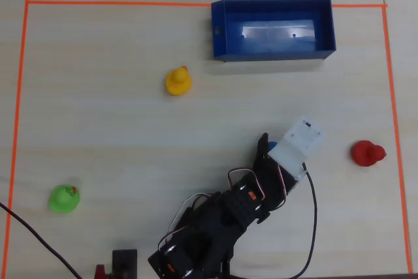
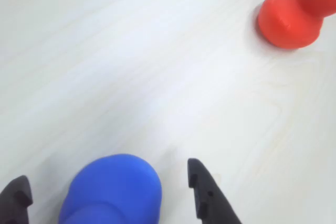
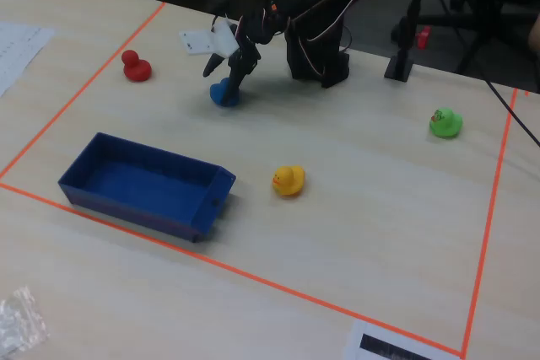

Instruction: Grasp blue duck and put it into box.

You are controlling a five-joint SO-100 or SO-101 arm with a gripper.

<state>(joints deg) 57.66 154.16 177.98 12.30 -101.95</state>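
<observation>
The gripper (image 2: 105,184) was seen lowered over the blue duck (image 2: 111,191), with its 2 black fingers (image 2: 209,195) spread wide enough to take the toy between them. In the wrist view, 1 fingertip was placed just right of the duck and the other at the far left edge, with a strip of table visible on both sides of the duck, so no squeeze was shown; contact with the duck could not be confirmed. In the fixed view the gripper (image 3: 226,72) was seen right at the top of the blue duck (image 3: 224,93), which rested on the table (image 3: 363,208). In the overhead view only a sliver of the blue duck (image 1: 272,144) could be made out beside the gripper (image 1: 266,143), the rest being covered by the arm.

The box (image 1: 273,6) was set near the top edge of the taped area in the overhead view, well apart from the duck, and nothing was seen in it. The red duck (image 1: 368,153) was found to the right of the gripper in that view, and the yellow duck (image 1: 177,81) up and to the left, both well apart from the box. A green duck (image 1: 64,198) was placed near the lower left corner.
</observation>
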